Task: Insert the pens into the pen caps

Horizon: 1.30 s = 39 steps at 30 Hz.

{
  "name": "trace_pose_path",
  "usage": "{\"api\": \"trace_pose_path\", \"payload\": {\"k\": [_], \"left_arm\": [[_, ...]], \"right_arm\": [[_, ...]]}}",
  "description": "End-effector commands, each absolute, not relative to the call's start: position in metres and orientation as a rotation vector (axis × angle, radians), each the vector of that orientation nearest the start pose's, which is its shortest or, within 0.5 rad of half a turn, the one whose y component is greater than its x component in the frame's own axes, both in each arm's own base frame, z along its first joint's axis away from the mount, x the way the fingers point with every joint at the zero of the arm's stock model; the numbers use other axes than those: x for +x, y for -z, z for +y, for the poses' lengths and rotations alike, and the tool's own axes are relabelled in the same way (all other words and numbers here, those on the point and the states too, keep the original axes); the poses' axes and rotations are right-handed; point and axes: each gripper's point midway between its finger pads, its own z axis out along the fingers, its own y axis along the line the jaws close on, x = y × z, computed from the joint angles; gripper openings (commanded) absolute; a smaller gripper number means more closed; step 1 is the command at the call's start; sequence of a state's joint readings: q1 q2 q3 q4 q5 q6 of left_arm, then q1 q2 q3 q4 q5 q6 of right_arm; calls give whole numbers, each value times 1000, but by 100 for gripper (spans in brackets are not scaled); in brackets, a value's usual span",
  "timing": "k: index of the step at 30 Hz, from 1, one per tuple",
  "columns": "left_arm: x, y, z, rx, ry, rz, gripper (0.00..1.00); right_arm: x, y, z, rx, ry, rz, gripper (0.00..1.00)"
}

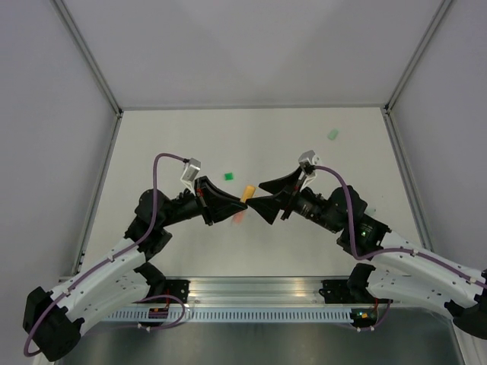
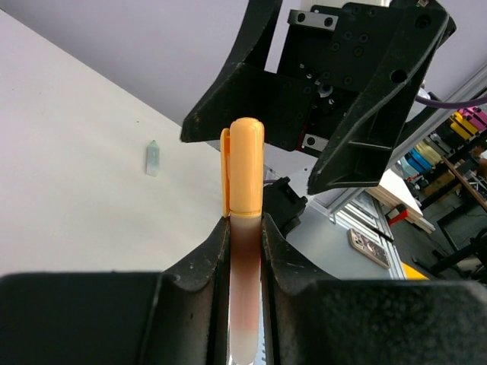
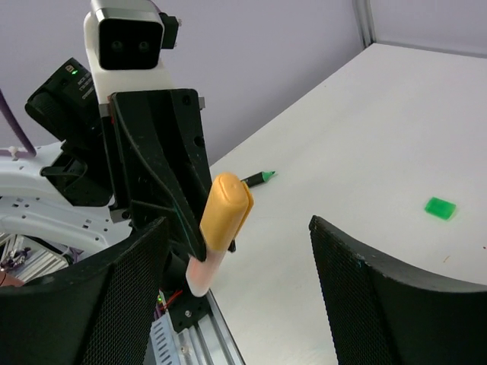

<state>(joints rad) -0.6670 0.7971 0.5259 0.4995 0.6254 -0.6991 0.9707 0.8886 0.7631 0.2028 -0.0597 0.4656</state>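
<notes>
My left gripper [image 1: 239, 204] [image 2: 246, 230] is shut on the pale body of the orange pen [image 2: 246, 281] and holds it above the table. The orange cap [image 2: 246, 163] sits on the pen's free end; it also shows in the top view [image 1: 247, 193] and the right wrist view [image 3: 226, 211]. My right gripper [image 1: 257, 195] [image 3: 251, 285] is open, its jaws wide apart on either side of the capped end without touching it. The pale mint pen [image 2: 153, 158] [image 1: 332, 134] lies at the right of the table, partly hidden by the right arm. The dark pen with a green tip [image 3: 257, 179] lies behind the left gripper. A green cap [image 3: 440, 207] [image 1: 228, 176] lies nearby.
The white table [image 1: 304, 152] is walled in by grey panels at the back and sides. An aluminium rail [image 1: 259, 293] runs along the near edge between the arm bases. The second green cap lies at the far back right of the table.
</notes>
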Motion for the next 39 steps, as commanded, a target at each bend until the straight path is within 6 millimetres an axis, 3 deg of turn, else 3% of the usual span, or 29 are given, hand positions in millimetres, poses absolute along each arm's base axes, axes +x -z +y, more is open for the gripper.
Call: {"api": "trace_pose_path", "payload": {"k": [1,6,10,16,31,39], "left_arm": [[155,-324,-271,555,1472,1374,2],[153,-337,-266,479,1528,1319,2],[144,-354,-262,422,1626,1256,2],[139,-368,-255,390,1655,1203,2],[144,-362,-247,334,1616,1178,2],[147,-363,-246,321,1602,1174,2]], "right_arm": [[160,-337,298,-509,-1205,1458,81],[132,-330,306,-668,-1313,1359,81],[120,-333,314,-716,-1391,1308,75],[119,-343,325,-700,-1468,1271,59],[120,-351,349,-655,-1617,1215,50],[123,-338,362,-667,-1612,1258,46]]}}
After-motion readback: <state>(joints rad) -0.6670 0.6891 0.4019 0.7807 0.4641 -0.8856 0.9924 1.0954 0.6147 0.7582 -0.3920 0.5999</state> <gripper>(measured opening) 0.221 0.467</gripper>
